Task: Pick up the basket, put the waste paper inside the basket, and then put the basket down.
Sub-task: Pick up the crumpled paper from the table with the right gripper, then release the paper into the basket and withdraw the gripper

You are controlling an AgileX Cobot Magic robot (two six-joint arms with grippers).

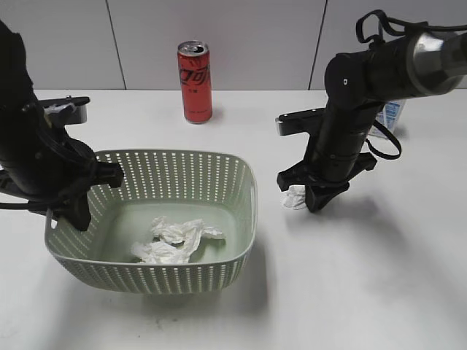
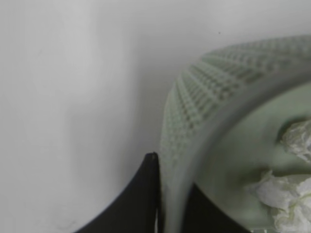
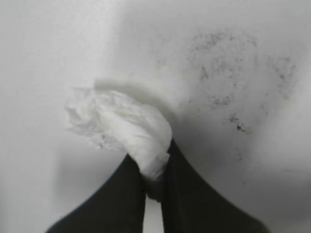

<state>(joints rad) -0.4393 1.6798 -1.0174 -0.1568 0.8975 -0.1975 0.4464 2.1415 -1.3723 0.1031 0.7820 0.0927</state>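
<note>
The pale green slotted basket [image 1: 182, 182] is held tilted and slightly raised at its left side. My left gripper [image 1: 73, 211] is shut on its left rim; the left wrist view shows the fingers [image 2: 170, 194] either side of the basket wall [image 2: 204, 97]. Two white paper wads [image 1: 175, 240] lie inside it, and they also show in the left wrist view [image 2: 291, 189]. My right gripper [image 1: 310, 200] is to the right of the basket, shut on a third white paper wad [image 1: 294, 197]. In the right wrist view the wad [image 3: 121, 124] is pinched between the fingers [image 3: 153, 167] just above the table.
A red drink can [image 1: 194, 82] stands at the back centre of the white table [image 1: 379, 292]. A blue-and-white carton [image 1: 389, 117] is partly hidden behind the right arm. The table surface has dark smudges [image 3: 228, 92] by the right gripper.
</note>
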